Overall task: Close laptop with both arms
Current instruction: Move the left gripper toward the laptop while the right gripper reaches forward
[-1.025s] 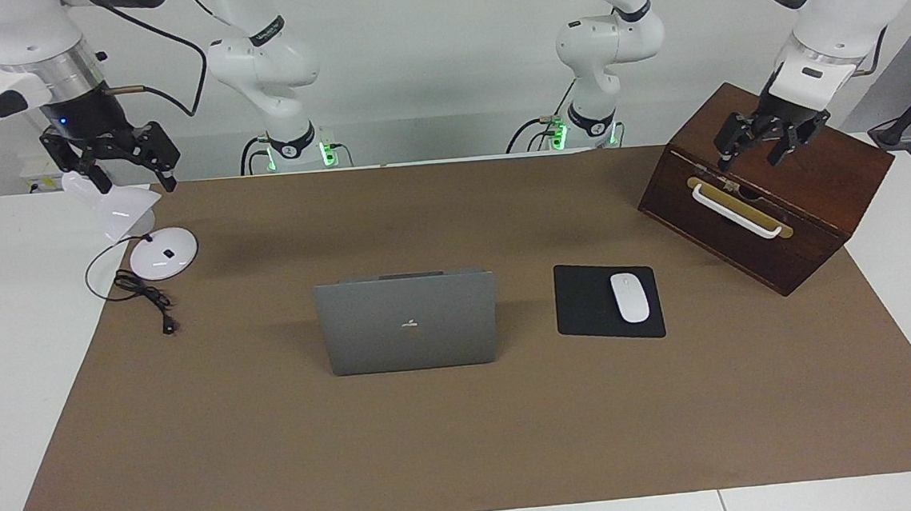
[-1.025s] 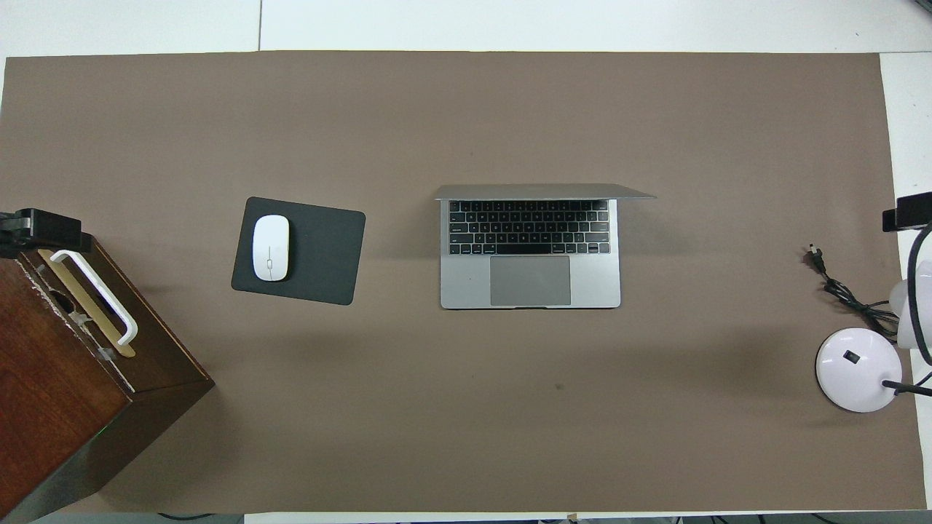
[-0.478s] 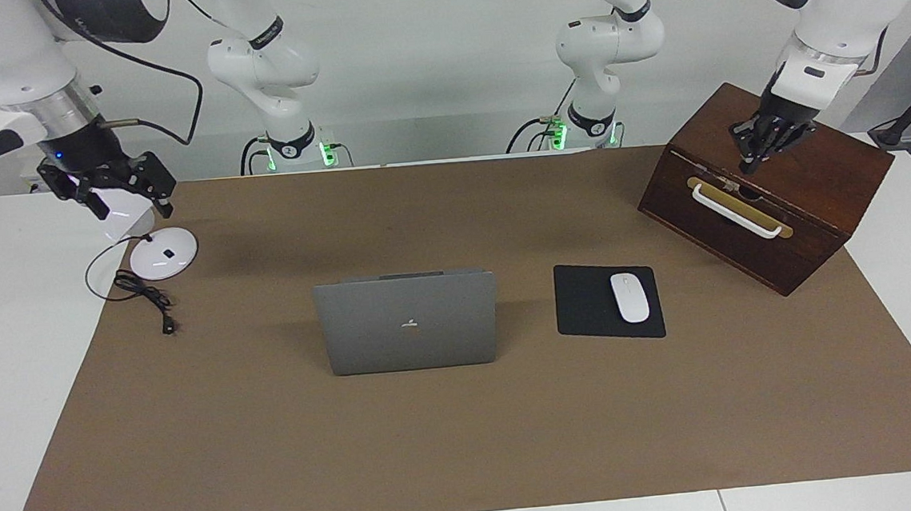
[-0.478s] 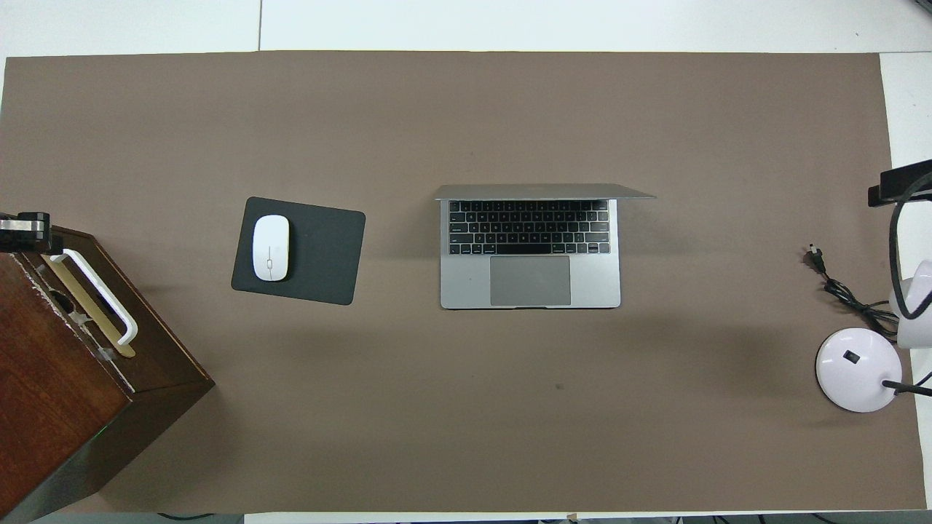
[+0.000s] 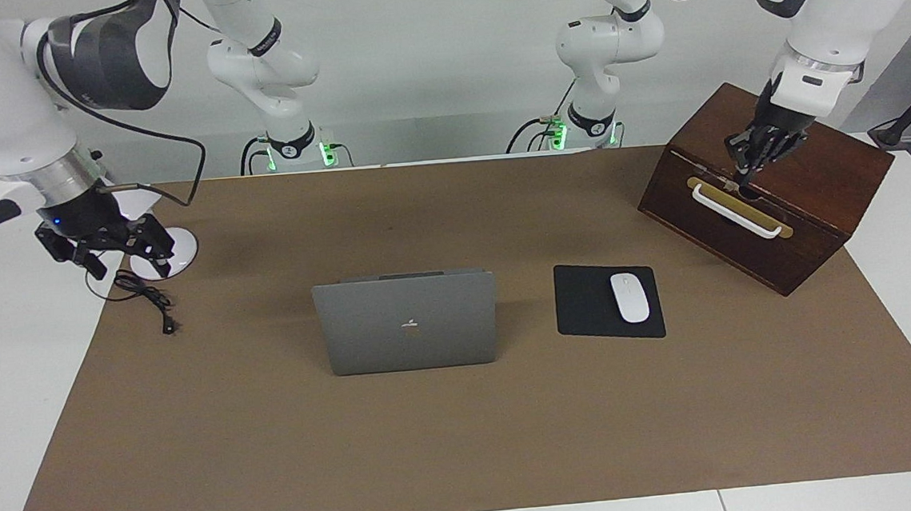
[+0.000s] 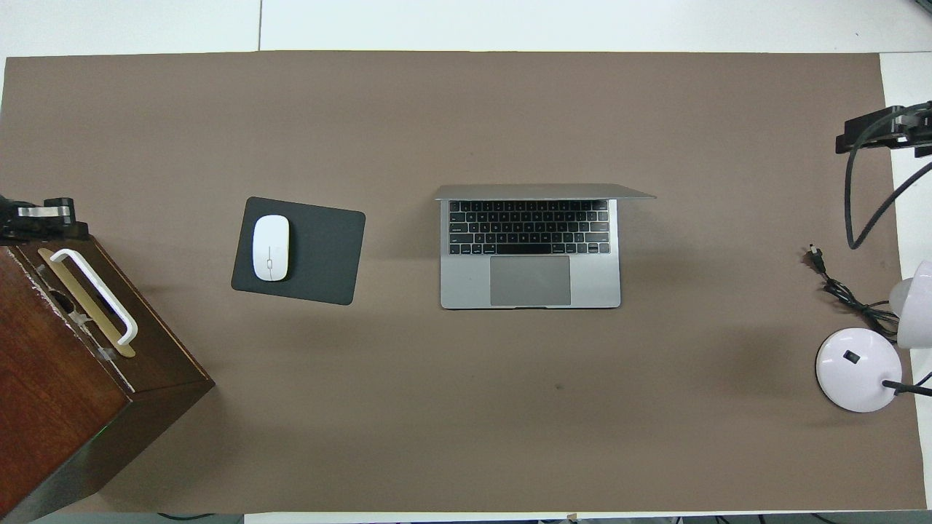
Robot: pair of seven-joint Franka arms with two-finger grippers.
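**Laptop open, both arms well away from it**

The brown table mat (image 5: pixel 469 447) carries everything, and the laptop (image 5: pixel 406 323) at its middle serves as the landmark. Its lid stands upright, apple logo facing away from the robots, keyboard and trackpad (image 6: pixel 530 280) fully exposed in the overhead view. By that, no part of the closing is done yet: the lid is untouched and neither arm is near it

The wooden box (image 5: pixel 767 185), with a white handle on its front, sits well apart from the laptop toward the left arm's end of the table and a little nearer to the robots. The left gripper (image 5: pixel 747 164) hangs over the box's top edge by the handle, its fingertips pressed together on nothing that I can see

The right gripper (image 5: pixel 106 249) is well apart from the laptop toward the right arm's end, farther from the robots than the white desk lamp's round base (image 6: pixel 858 370) and its black cord (image 5: pixel 144 300). Its fingers are spread wide and hold nothing

The black mousepad (image 5: pixel 587 302) lies just beside the laptop on the side of the box, with the white mouse (image 5: pixel 629 297) resting on it

What is left, in my judgement, is the whole task: both arms have to travel in to the lid's top edge, then push it down toward the keyboard until it lies flat
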